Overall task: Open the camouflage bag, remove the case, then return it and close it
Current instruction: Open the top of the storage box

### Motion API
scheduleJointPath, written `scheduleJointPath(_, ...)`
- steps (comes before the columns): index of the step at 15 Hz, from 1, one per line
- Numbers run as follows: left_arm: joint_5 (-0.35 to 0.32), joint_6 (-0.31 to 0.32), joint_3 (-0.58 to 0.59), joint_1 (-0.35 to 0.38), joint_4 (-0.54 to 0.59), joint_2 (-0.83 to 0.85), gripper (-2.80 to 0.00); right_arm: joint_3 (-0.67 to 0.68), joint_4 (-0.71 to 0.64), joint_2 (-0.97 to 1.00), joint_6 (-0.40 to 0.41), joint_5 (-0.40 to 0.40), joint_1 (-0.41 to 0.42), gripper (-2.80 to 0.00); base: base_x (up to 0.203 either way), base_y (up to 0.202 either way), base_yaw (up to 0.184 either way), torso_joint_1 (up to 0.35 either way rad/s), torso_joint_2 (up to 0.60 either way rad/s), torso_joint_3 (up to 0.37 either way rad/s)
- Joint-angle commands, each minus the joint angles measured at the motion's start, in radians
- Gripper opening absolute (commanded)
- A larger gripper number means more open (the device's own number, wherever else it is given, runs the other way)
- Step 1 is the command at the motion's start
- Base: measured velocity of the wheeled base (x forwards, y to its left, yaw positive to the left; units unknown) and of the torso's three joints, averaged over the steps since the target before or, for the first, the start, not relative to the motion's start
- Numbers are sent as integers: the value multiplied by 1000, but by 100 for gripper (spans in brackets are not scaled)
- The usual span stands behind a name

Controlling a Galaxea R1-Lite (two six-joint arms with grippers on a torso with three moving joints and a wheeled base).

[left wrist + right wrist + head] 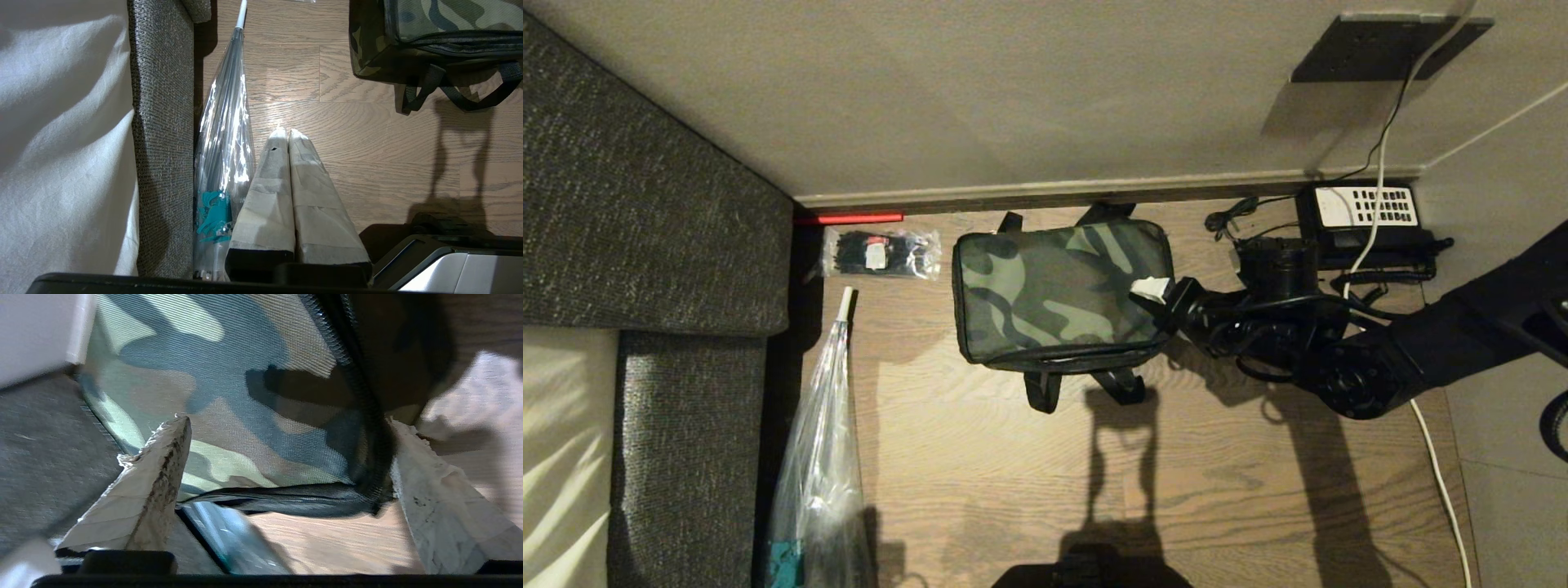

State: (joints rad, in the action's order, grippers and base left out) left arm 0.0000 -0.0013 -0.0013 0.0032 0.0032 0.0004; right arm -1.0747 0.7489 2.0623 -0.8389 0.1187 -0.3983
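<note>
The camouflage bag point(1062, 290) looks soft and floppy, best taken by its zipper edge; the right gripper point(1156, 296) gapes wide at that corner, holding nothing.

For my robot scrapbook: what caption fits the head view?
Right pincer, open, at the closed camouflage bag on the wooden floor.

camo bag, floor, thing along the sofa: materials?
Bag: woven fabric, matte; the weave shows in the right wrist view, with black webbing straps. Floor: wood-look planks, visible grain, slight sheen; possibly laminate. Umbrella: clear glossy plastic, teal print.
</note>
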Motion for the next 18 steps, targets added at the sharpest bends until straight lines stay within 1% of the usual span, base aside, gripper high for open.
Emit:
scheduleJointPath(1,0,0,0,0,0,-2,-280,-1,12,3,-20,-2,-13,0,0,0,0,0,0,0)
scheduleJointPath(2,0,0,0,0,0,-2,-280,-1,12,0,-25,-2,-14,0,0,0,0,0,0,0)
scheduleJointPath(3,0,0,0,0,0,-2,-280,-4,18,-4,-56,-2,-17,-13,0,0,0,0,0,0)
scheduleJointPath(4,0,0,0,0,0,-2,-280,-4,44,-10,-89,-4,-17,-280,0,0,0,0,0,0)
scheduleJointPath(5,0,0,0,0,0,-2,-280,3,66,-11,-100,-4,-17,-280,0,0,0,0,0,0)
scheduleJointPath(11,0,0,0,0,0,-2,-280,21,69,-31,-47,-9,-22,-280,0,0,0,0,0,0)
scheduleJointPath(14,0,0,0,0,0,-2,-280,9,73,-57,-42,-7,-22,-280,0,0,0,0,0,0)
scheduleJointPath(15,0,0,0,0,0,-2,-280,7,79,-64,-33,-5,-22,-280,0,0,0,0,0,0)
scheduleJointPath(17,0,0,1,0,0,-2,-280,7,83,-71,16,-8,-22,-280,0,0,0,0,0,0)
scheduleJointPath(18,0,0,0,0,0,-2,-280,4,101,-75,20,-8,-22,-280,0,0,0,0,0,0)
